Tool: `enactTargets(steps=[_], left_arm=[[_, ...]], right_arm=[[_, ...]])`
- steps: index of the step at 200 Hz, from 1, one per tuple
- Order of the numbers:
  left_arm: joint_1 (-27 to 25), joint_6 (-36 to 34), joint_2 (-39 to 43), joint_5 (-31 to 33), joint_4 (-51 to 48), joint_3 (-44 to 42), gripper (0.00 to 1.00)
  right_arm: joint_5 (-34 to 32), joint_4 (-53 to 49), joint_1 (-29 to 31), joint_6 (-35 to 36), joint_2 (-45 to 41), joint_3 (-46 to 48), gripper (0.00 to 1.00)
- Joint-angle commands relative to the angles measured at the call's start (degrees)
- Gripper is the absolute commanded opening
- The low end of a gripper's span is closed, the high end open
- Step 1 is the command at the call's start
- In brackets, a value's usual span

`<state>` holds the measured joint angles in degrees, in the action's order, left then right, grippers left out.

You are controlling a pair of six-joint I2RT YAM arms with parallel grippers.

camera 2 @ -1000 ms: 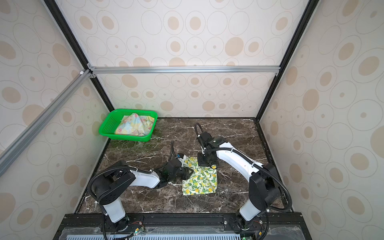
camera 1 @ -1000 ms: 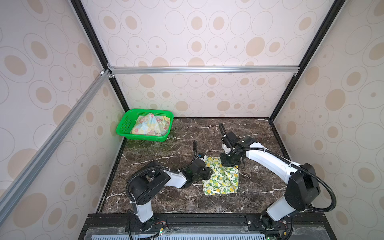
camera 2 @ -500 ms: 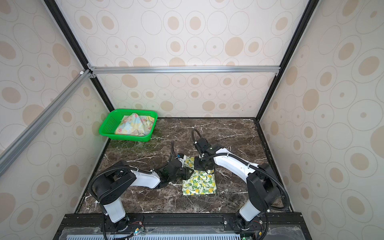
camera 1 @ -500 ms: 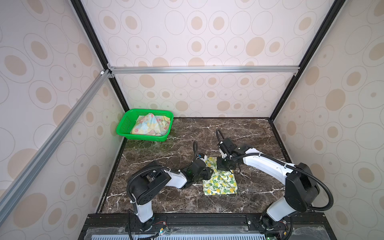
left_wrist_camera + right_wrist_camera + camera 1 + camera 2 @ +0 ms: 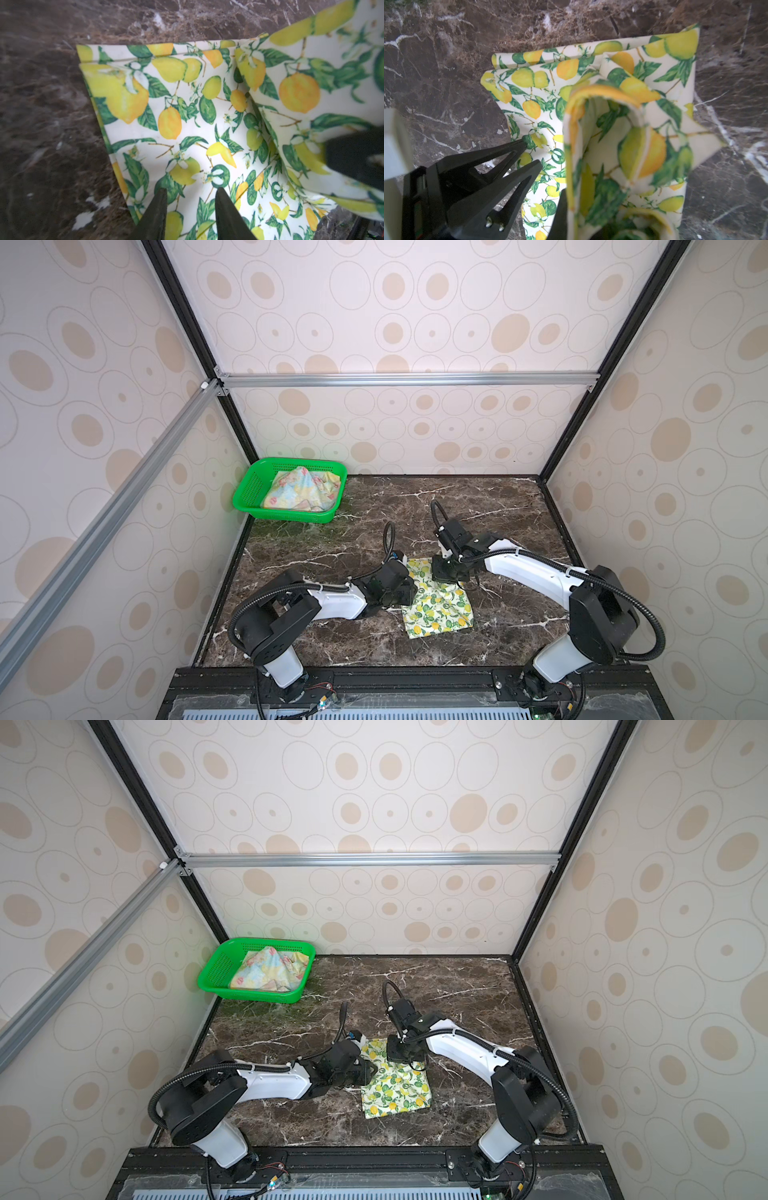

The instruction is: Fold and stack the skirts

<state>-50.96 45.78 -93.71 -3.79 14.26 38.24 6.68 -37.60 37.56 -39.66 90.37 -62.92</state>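
Note:
The lemon-print skirt lies partly folded on the marble table, near the front middle. My right gripper is shut on its far edge and holds that flap raised and curled over the flat part. My left gripper is open, its fingertips resting low over the skirt's left side, with nothing between them. The pastel flowered skirt lies bunched in the basket.
A green perforated basket stands in the back left corner against the wall. Patterned walls close the table on three sides. Bare dark marble stretches behind and to the right of the arms.
My right gripper has moved left and toward the front, carrying the lemon skirt's edge over the rest of the cloth. The left arm has moved slightly left and toward the front.

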Motion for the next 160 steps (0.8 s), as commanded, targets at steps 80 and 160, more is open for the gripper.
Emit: enactTargets(steps=[80, 160], left_arm=[[-0.8, -1.8, 5.8, 1.4, -6.5, -1.3, 0.38], [-1.1, 0.4, 3.1, -0.9, -2.7, -2.7, 0.36]], right_arm=[[-3.0, -1.6, 0.6, 0.7, 0.0, -1.4, 0.00], [-7.0, -3.1, 0.4, 5.0, 3.1, -5.3, 0.00]])
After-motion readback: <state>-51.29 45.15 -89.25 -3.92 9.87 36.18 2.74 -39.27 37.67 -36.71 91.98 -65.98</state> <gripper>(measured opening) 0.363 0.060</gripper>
